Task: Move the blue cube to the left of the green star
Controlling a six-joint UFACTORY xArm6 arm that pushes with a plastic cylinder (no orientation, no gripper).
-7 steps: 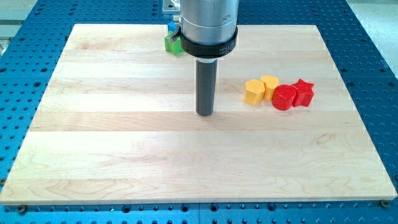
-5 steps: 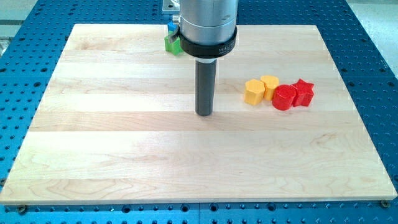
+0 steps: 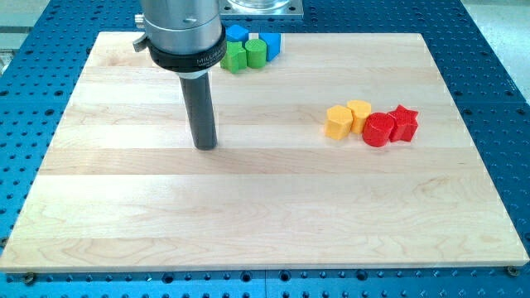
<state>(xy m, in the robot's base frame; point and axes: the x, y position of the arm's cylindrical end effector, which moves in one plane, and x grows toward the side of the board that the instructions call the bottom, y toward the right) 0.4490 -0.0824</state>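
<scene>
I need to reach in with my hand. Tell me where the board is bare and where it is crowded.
Bare: everything below my tip and the whole left side. Crowded: the top edge, where blue blocks and green blocks cluster, and the right, where yellow blocks touch red blocks.

The arm's metal housing (image 3: 180,29) is cut off by the view's top edge, so not everything above its collar shows. It hides the left part of a green block (image 3: 235,57) at the board's top edge, and that block's shape cannot be made out. Behind it, a blue block (image 3: 238,33) shows only its top, its lower part hidden by the green pieces in front. Another blue block (image 3: 272,44) mostly shows, only its left edge hidden behind a second green block (image 3: 256,51). The metal base plate (image 3: 263,6) is cropped by the top edge.
</scene>
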